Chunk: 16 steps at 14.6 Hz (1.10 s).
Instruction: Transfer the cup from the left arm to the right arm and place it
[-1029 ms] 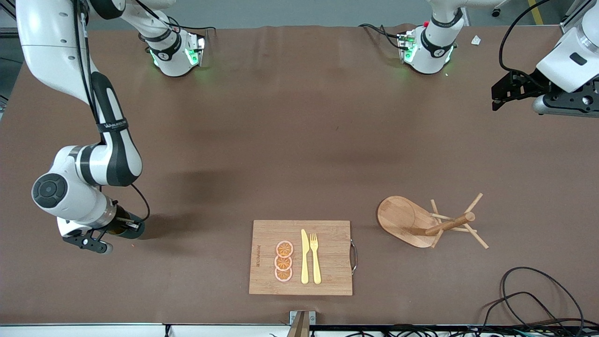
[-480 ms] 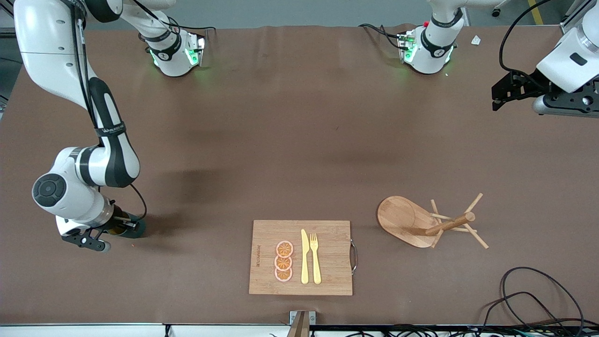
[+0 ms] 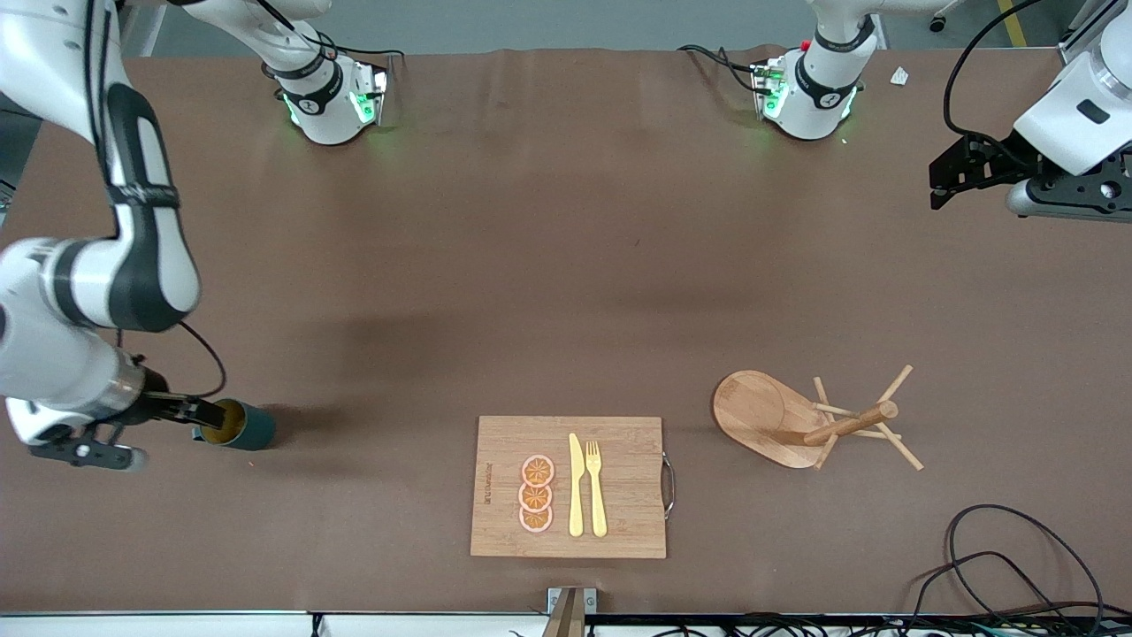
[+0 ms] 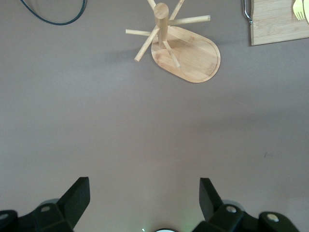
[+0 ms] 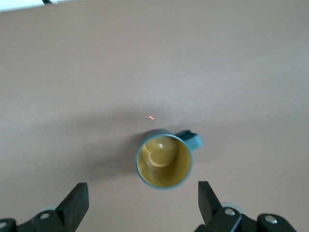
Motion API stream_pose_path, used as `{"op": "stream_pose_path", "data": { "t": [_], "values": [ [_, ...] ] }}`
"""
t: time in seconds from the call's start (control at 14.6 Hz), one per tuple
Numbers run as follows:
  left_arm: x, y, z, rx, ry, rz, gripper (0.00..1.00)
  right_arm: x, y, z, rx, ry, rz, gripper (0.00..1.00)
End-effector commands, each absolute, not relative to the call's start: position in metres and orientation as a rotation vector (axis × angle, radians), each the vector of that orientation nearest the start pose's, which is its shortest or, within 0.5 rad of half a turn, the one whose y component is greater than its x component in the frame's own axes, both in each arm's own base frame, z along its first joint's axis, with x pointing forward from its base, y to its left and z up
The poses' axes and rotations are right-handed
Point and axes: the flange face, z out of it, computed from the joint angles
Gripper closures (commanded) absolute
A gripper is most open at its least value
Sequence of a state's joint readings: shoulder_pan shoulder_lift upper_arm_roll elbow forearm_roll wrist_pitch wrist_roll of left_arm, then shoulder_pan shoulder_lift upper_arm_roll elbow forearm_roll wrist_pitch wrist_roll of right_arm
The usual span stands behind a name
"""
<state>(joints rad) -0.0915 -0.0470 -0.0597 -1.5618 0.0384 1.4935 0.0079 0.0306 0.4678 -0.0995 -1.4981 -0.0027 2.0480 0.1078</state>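
The dark teal cup (image 3: 237,426) stands upright on the brown table near the right arm's end, its tan-orange inside showing. My right gripper (image 3: 205,414) is open and empty, up in the air over the cup. In the right wrist view the cup (image 5: 164,162) sits well below the gripper (image 5: 142,195), apart from both fingers, with its handle (image 5: 191,140) sticking out sideways. My left gripper (image 3: 944,181) waits open and empty above the table at the left arm's end; its wrist view shows spread jaws (image 4: 142,193) over bare table.
A wooden cutting board (image 3: 623,522) with orange slices (image 3: 536,494), a yellow knife (image 3: 576,485) and a fork (image 3: 596,487) lies near the front edge. A wooden mug tree (image 3: 800,423) (image 4: 186,48) stands toward the left arm's end. Black cables (image 3: 999,566) lie at the front corner.
My right gripper has let go of the cup, risen and drawn back toward the table's end. The cup stays on the table, now uncovered. The left arm has not moved.
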Motion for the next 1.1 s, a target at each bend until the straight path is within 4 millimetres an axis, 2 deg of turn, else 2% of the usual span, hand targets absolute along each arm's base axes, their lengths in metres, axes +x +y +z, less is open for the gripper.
{"op": "stream_pose_path", "data": {
  "t": [0.0,0.34,0.55,0.75,0.89,1.03],
  "values": [
    [0.527,-0.073,0.652,-3.083,0.27,0.027,0.0,0.673,-0.05,0.471,-3.155,0.253,-0.174,0.0],
    [0.527,-0.072,0.652,-3.079,0.266,0.027,0.0,0.633,-0.035,0.562,-3.119,0.233,-0.222,0.0],
    [0.527,-0.073,0.653,-3.08,0.252,0.024,0.0,0.597,-0.023,0.619,-3.099,0.255,-0.252,0.0],
    [0.528,-0.072,0.652,-3.079,0.25,0.024,0.0,0.573,-0.009,0.65,-3.091,0.223,-0.286,0.0],
    [0.528,-0.071,0.652,-3.053,0.254,0.018,0.0,0.565,-0.015,0.659,-3.088,0.237,-0.298,0.0],
    [0.53,-0.075,0.651,-3.024,0.265,0.017,0.0,0.552,-0.017,0.655,-3.087,0.24,-0.291,0.0]
  ]
}}
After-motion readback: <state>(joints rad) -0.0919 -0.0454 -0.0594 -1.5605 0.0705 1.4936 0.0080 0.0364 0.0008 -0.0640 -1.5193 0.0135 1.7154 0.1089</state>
